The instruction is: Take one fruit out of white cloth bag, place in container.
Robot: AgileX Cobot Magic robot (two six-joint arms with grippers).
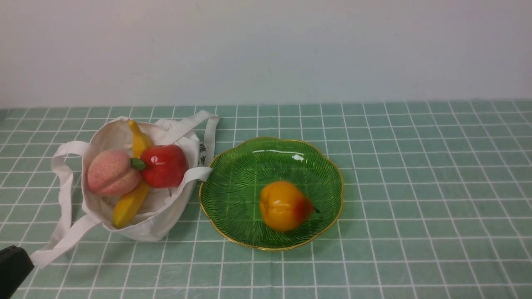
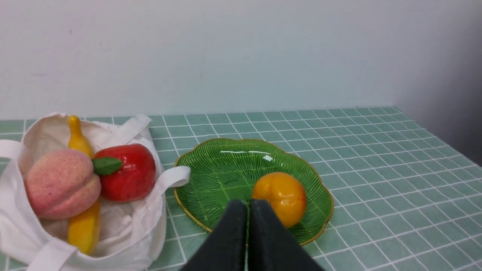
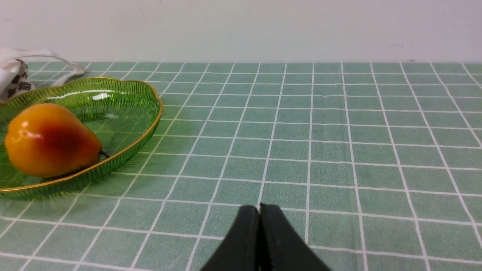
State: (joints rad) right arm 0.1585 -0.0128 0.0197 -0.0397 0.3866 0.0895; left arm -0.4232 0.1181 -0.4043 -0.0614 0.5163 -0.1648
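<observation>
The orange-yellow fruit (image 1: 284, 205) with a reddish blush lies on its side inside the green glass container (image 1: 232, 174), stem pointing right. It also shows in both wrist views, fruit (image 2: 280, 195) and fruit (image 3: 49, 141). The white cloth bag (image 1: 166, 207) lies open to the left of the dish. My left gripper (image 2: 248, 205) is shut and empty, well back from the container (image 2: 211, 177). The right gripper (image 3: 259, 209) is shut and empty over bare cloth, right of the container (image 3: 124, 113). In the front view only a dark tip of the left gripper (image 1: 12, 265) shows at the lower left corner.
In the bag sit a fuzzy pink peach (image 1: 112, 172), a shiny red apple (image 1: 164, 166) and a yellow banana (image 1: 133, 199). A bag strap (image 1: 58, 245) trails toward the front left. The green checked tablecloth (image 1: 415, 187) runs back to a pale wall.
</observation>
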